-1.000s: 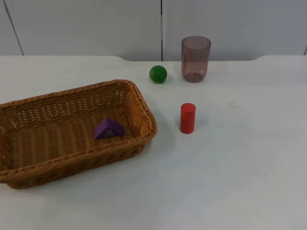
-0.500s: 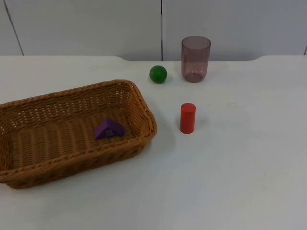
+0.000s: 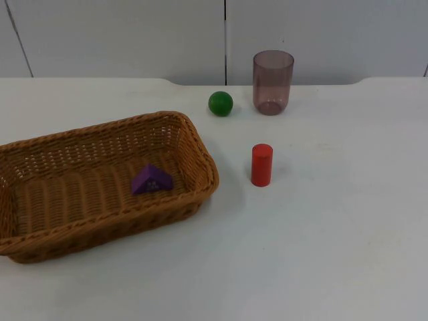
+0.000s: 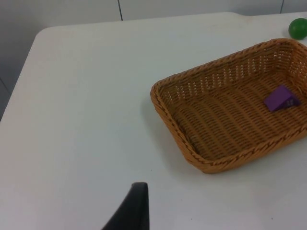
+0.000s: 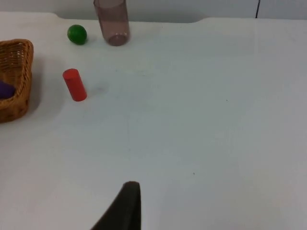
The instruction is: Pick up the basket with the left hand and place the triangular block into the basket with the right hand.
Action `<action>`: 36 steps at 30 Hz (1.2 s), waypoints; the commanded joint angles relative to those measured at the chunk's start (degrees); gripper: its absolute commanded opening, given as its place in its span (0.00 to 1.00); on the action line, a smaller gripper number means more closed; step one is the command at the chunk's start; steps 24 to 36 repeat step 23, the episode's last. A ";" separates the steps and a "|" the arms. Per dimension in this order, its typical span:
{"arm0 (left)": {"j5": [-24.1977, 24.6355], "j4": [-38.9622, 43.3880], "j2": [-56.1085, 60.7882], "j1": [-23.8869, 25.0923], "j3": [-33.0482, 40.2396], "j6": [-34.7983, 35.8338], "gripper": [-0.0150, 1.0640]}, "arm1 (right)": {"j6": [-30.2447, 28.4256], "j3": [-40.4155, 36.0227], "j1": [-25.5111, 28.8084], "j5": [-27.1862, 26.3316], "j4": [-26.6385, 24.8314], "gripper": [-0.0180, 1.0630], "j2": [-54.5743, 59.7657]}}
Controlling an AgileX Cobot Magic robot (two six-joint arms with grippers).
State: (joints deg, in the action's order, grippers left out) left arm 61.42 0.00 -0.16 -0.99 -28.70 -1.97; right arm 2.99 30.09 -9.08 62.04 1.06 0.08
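Observation:
A brown wicker basket (image 3: pixel 200 157) rests flat on the white table at the left. A purple triangular block (image 3: pixel 151 180) lies on the basket's floor near its right end. In the left wrist view the basket (image 4: pixel 170 129) and the block (image 4: pixel 281 98) lie well ahead of my left gripper (image 4: pixel 136 211), which hangs over bare table beyond the basket's short end, holding nothing. My right gripper (image 5: pixel 127 206) is far off over open table, with the basket's end (image 5: pixel 21 81) and a sliver of the block (image 5: pixel 5 89) in the distance.
A red cylinder (image 3: pixel 261 164) stands upright just right of the basket. A green ball (image 3: pixel 220 103) and a tinted see-through cup (image 3: pixel 273 82) sit near the back wall. The table's far right and front are bare.

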 commanded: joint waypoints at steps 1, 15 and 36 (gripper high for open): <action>0.13 0.00 0.16 -0.29 0.33 0.31 0.99 | 0.00 -0.50 0.32 -0.31 -0.20 0.99 -0.08; 0.13 0.00 0.16 5.12 0.33 0.31 0.99 | 0.00 -0.50 0.32 -0.31 -0.20 0.99 -0.08; 0.13 0.59 0.16 3.64 0.33 0.31 0.99 | 0.00 -0.50 0.32 -0.31 -0.20 0.99 -0.08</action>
